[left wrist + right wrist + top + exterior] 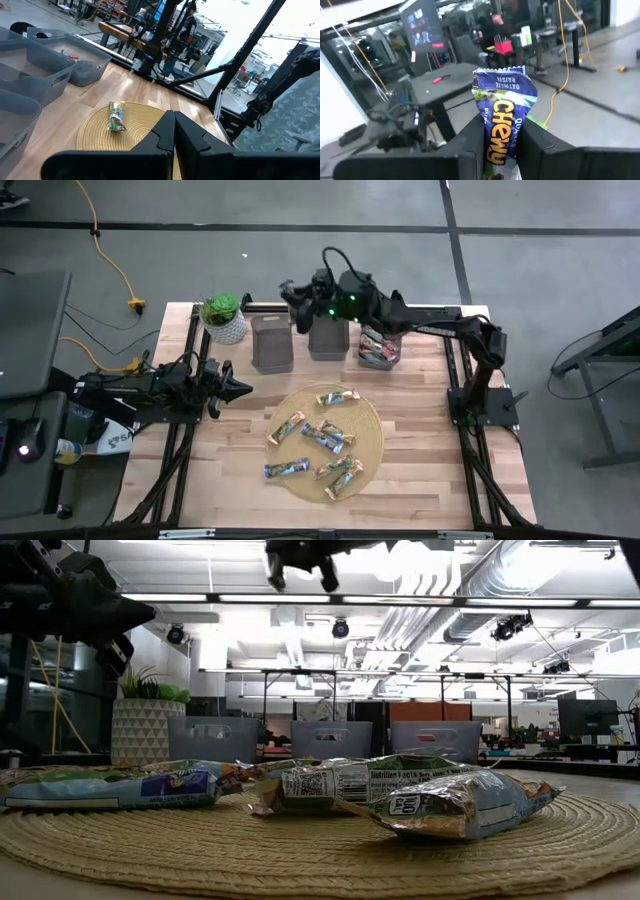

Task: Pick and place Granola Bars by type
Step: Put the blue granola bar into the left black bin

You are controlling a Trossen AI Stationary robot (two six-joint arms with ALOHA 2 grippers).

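Nearest, seven Granola Bars (322, 438) lie scattered on the round woven mat (372, 420) on the wooden surface (420, 470). Beside the mat, the left claw (238, 389) waits with its fingers pressed together, empty. Farther back, the right claw (291, 292) pinches a blue-and-green granola bar (501, 119) upright above the three grey bins (271, 343); the rightmost bin (378, 348) already holds bars.

Right arm's stretched over the far side, its right gripper (291, 292) above the three grey bins (271, 343); rightmost bin (379, 347) has bars in it; seven granola bars (330, 437) scattered on the round woven mat (372, 420); left gripper (240, 389) parked beside the mat; potted plant (224, 316) by the bins
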